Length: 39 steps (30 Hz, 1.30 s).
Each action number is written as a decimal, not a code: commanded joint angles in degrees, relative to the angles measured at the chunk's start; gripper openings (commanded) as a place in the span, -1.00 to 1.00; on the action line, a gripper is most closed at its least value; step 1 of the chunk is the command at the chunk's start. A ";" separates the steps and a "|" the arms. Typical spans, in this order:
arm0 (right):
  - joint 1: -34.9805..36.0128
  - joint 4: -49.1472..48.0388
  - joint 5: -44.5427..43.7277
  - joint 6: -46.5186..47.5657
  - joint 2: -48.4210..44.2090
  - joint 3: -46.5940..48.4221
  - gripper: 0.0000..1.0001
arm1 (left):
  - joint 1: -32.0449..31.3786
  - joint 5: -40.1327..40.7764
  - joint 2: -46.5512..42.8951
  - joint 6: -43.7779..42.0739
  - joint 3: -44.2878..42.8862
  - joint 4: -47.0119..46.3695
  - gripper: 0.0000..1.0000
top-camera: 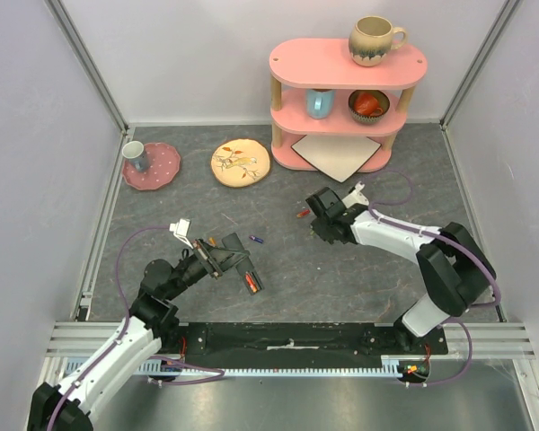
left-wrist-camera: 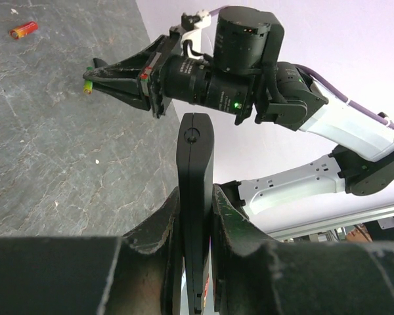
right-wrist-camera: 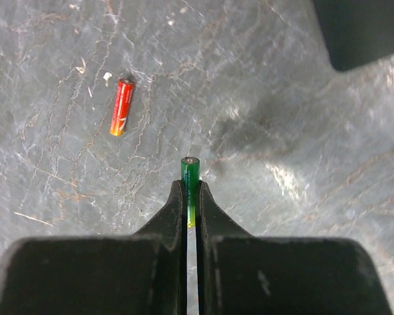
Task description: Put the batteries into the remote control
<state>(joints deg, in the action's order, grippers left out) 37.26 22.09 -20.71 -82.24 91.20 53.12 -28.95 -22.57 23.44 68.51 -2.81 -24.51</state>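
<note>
1. As the overhead camera looks down, the left gripper [top-camera: 225, 256] sits left of centre, clamped on the remote control [top-camera: 245, 271], a black bar slanting toward the lower right. A purple battery [top-camera: 257, 239] lies on the grey table [top-camera: 162, 224] just right of that gripper. A red battery [top-camera: 299, 213] lies just left of the right gripper [top-camera: 316, 224] near centre frame. Up top stands a pink shelf [top-camera: 341, 63] with a mug [top-camera: 375, 40] on it. A pink plate [top-camera: 162, 171] and a cream plate [top-camera: 241, 162] sit at upper left.
2. Over to the left wrist view: the left gripper's fingers [left-wrist-camera: 164, 223] squeeze the remote control [left-wrist-camera: 195, 164] from both sides. It stands up the middle of the frame, narrow edge to the camera. At upper left the right gripper's jaws pinch a green battery [left-wrist-camera: 88, 85], its end poking past the tips. The red battery [left-wrist-camera: 23, 29] lies in the top left corner.
3. Now the right wrist view: the jaws are closed tight on the green battery [right-wrist-camera: 190, 172] at centre, its cap sticking out beyond the fingertips. The red battery [right-wrist-camera: 122, 107] lies on the table at upper left, apart from them. A black shape fills the upper right corner; what it is, I cannot tell.
</note>
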 commanded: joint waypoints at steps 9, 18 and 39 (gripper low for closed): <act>3.44 10.35 -7.50 -21.30 7.85 7.70 -0.52 | 0.39 2.17 -4.89 0.48 1.14 1.31 -0.96; 3.53 10.43 -6.63 -18.23 8.38 7.87 -0.05 | 0.39 2.62 -4.64 0.57 1.31 1.57 -0.96; 3.35 -0.19 7.08 63.42 0.30 4.54 0.62 | 0.39 2.53 -4.20 -0.57 1.93 2.19 -0.96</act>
<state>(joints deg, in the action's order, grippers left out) 40.69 23.99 -18.92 -36.40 90.65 61.49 -28.95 -20.95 18.87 68.51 -2.81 -22.33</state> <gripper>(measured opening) 0.695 0.241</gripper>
